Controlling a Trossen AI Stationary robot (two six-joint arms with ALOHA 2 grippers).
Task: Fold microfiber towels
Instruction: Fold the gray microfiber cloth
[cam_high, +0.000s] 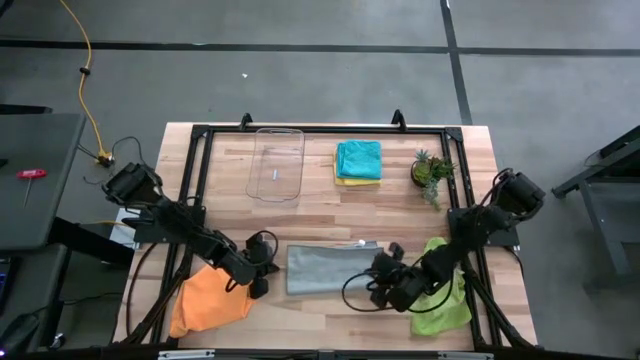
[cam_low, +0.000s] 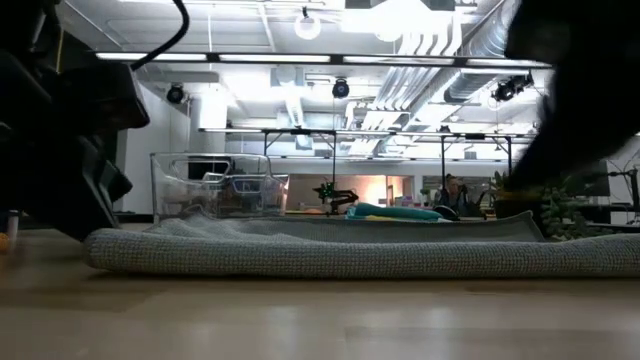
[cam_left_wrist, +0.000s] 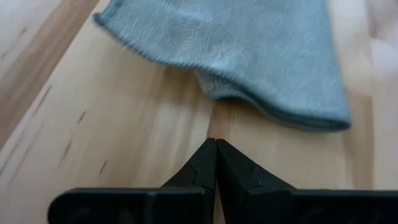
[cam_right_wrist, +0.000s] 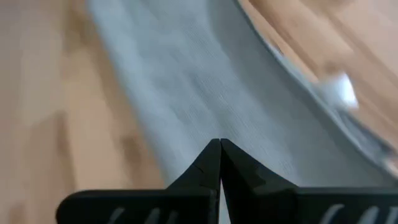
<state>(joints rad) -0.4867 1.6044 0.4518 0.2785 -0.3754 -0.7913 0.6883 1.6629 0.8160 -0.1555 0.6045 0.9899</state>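
Both arms reach low, left claw (cam_high: 268, 268) and right claw (cam_high: 376, 268) closed empty, flanking grey towel (cam_high: 325, 268).

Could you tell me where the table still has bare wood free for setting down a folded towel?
Bare wood lies between the tray and the grey towel, and left of the tray. The front is crowded: orange towel, grey towel, lime towel, and both grippers.
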